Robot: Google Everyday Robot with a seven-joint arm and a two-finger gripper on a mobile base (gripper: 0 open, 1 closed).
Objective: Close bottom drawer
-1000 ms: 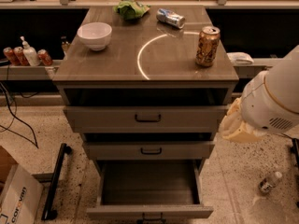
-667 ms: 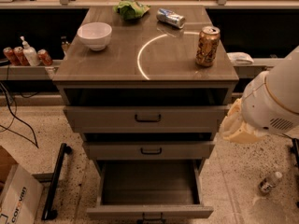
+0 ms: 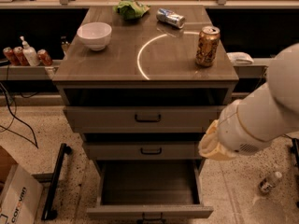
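The bottom drawer (image 3: 149,212) is the lowest of three in the grey-tan cabinet. It is pulled far out, with its deep plain box (image 3: 148,183) showing empty and its small black handle at the frame's lower edge. My white arm (image 3: 254,118) reaches in from the right, and its tan end (image 3: 214,144) hangs beside the cabinet's right side at the height of the middle drawer. The gripper itself is in view.
The middle drawer (image 3: 142,150) and top drawer (image 3: 147,118) stand slightly out. On the cabinet top are a white bowl (image 3: 94,35), a gold can (image 3: 207,45), a lying silver can (image 3: 170,17) and a green bag (image 3: 131,9). A cardboard box (image 3: 16,195) and a black bar (image 3: 55,181) are on the floor at left, a bottle (image 3: 270,182) at right.
My arm has moved a little left and down, closer to the cabinet's right side. The drawers have not moved.
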